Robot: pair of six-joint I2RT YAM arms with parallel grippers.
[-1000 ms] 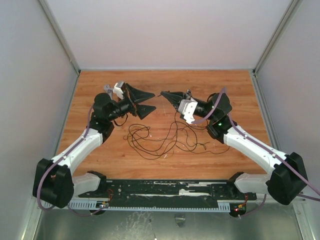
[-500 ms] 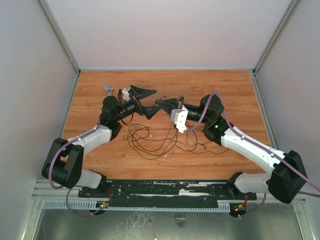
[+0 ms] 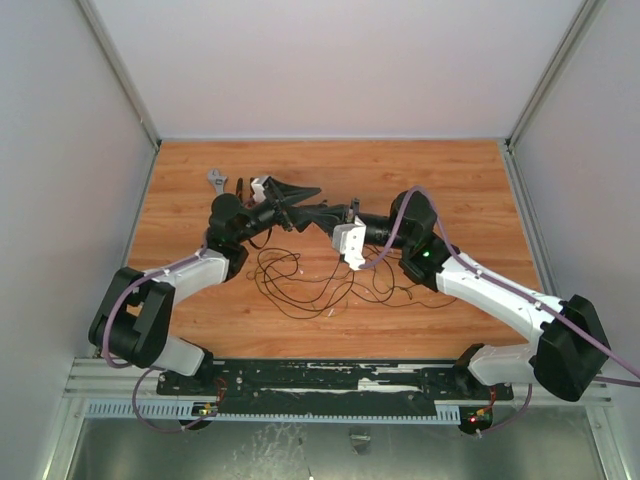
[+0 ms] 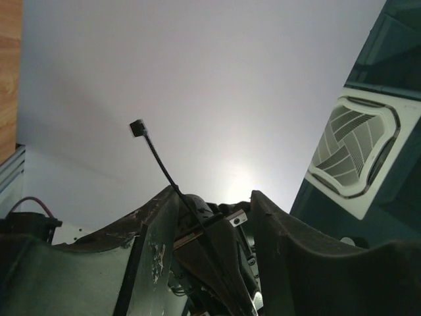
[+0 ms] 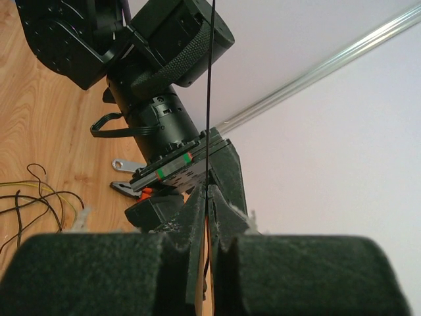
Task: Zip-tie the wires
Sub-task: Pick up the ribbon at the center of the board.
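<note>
Top view: your left gripper (image 3: 298,200) and right gripper (image 3: 318,212) meet tip to tip above the table (image 3: 450,170), just off centre toward 12 o'clock. The wires (image 3: 322,284) lie loose on the wood at 6 o'clock from that meeting point, and neither gripper touches them. The zip tie is too thin to pick out here. A wrench (image 3: 218,180) sits at 10 o'clock from the grippers, toward the far left of the table.

Left wrist view: the zip tie (image 4: 160,164) rises toward 11 o'clock, square head on top, free in the air. Its lower part drops into the gap between your left fingers (image 4: 154,250). Those fingers stand apart, with the right gripper's tips in the gap. The strip passes close to the tip of the 9 o'clock finger, then slants away across the gap; can't tell if it touches.

Right wrist view: your right gripper (image 5: 206,214) has its fingers pressed together, pinching the zip tie (image 5: 209,99), which runs straight up to 12 o'clock and out of frame. The left gripper's fingers flank the pinch point, with its body behind at 11 o'clock. On the table, the wrench (image 5: 122,164) and pliers (image 5: 135,191) lie at 9 o'clock of the pinch. The wires (image 5: 26,197) are at the left edge, also around 9 o'clock.
</note>
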